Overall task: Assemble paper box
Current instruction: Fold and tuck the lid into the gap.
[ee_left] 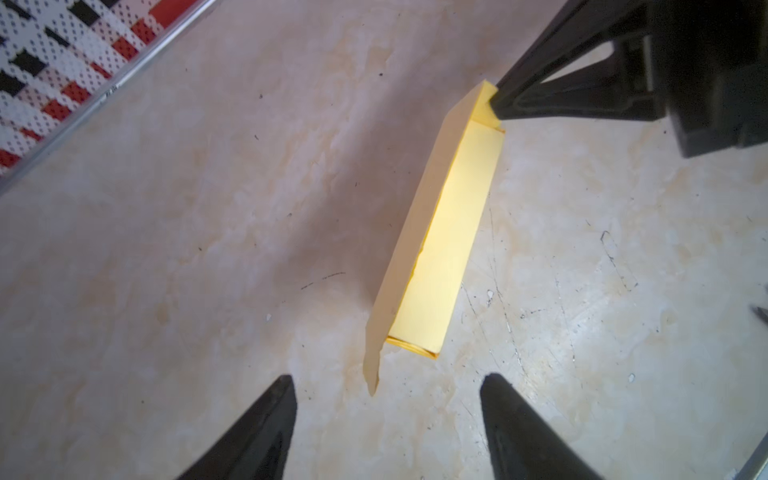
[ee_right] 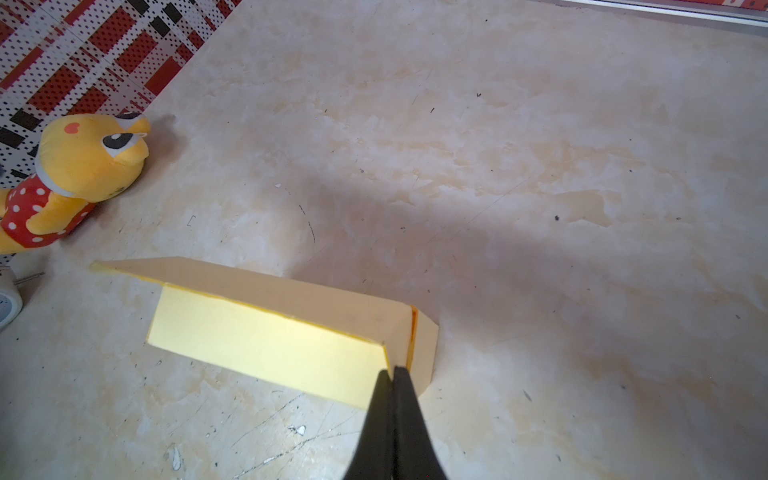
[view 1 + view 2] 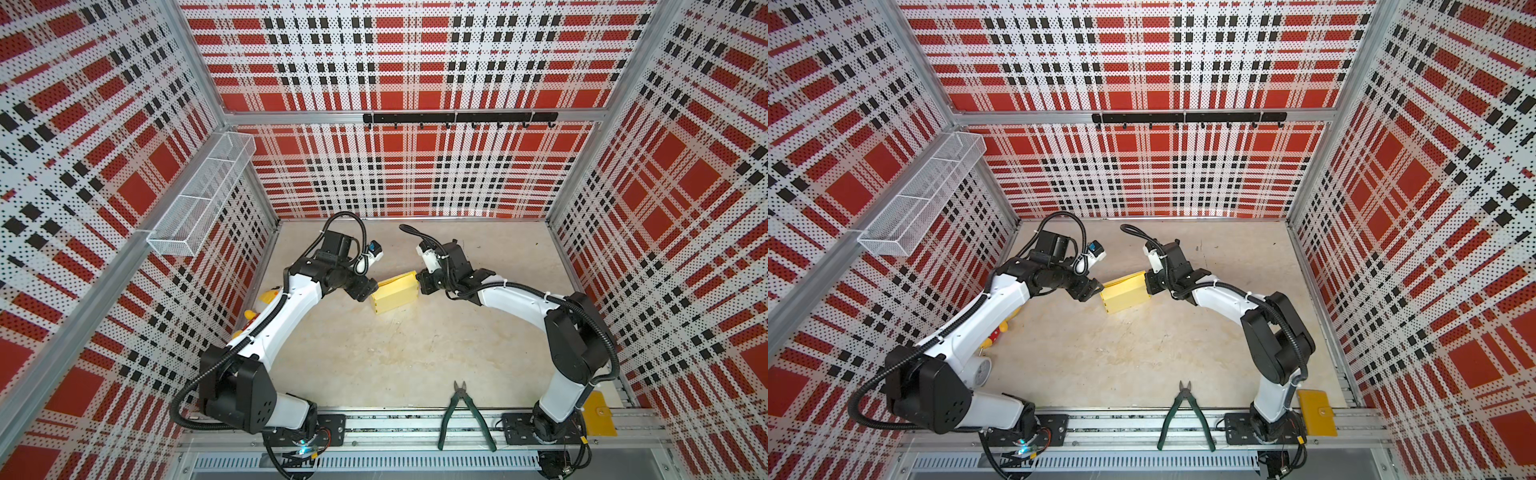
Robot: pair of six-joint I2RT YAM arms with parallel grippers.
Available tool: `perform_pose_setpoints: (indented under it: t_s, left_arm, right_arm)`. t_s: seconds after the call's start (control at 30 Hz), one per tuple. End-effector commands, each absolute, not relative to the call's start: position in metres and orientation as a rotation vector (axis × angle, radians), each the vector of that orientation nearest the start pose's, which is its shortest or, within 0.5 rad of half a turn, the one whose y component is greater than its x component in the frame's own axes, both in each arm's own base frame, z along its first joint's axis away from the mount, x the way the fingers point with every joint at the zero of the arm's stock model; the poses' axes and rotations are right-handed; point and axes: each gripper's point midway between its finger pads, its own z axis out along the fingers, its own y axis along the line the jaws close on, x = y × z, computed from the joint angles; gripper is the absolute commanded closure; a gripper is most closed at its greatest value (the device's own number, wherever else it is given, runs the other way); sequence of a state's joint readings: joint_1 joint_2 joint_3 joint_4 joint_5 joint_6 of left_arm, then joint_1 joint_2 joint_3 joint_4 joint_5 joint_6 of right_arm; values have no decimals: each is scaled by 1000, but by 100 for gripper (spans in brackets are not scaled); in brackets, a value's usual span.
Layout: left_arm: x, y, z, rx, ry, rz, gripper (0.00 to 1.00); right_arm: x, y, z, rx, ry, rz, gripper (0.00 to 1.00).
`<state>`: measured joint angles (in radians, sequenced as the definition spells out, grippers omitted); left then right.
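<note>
- Top views: pale yellow thin-card paper box (image 3: pixel 395 296), a shallow rectangle, appears to rest mid-way across the pale marbled bench (image 3: pixel 415 357), btwn the two arms. Left gripper (image 3: pixel 368 291) is just beside one end, right gripper (image 3: pixel 422 285) touching the other; same layout in both top views.
- Left wrist view: left gripper (image 1: pixel 388 377) spread wide, clamping nothing. Long lid flap (image 1: pixel 419 199) stands ajar, its pointed tip near the gap btwn the fingers. Risk: closing here would likely catch only the tip & crease it.
- Right wrist view: right gripper (image 2: pixel 391 370) clamped tight on the box's end corner, a thin pinch. Risk: a push from the left could pivot the box about this one hold, or slip/tear the card, so tabs miss slots.
</note>
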<state>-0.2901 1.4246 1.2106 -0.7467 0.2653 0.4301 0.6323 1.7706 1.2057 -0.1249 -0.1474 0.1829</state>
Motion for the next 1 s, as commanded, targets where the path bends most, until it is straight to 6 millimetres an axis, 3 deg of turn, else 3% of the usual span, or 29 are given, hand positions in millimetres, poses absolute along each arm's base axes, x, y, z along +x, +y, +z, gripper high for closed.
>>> perform_pose_setpoints:
  t_s: [0.0,0.1,0.33,0.5,0.63,0.97]
  left_arm:
    - [336,-149,186,943,2302,-347,30]
    - [330,-147,177,972,2315,-346,30]
    - [344,-127,160,924,2357,-217,37]
    - [345,-119,159,876,2372,-210,49]
    - [345,-112,158,851,2378,-204,52]
    - [349,-118,151,871,2393,-237,53]
  right_arm:
    - [384,316,122,-580,2313,561,96]
    - [384,319,122,-568,2320,561,96]
    - [382,321,127,-552,2317,562,96]
    - [381,322,128,-540,2320,562,96]
    - [381,323,129,-527,2324,558,96]
    - [380,329,130,-518,2330,551,96]
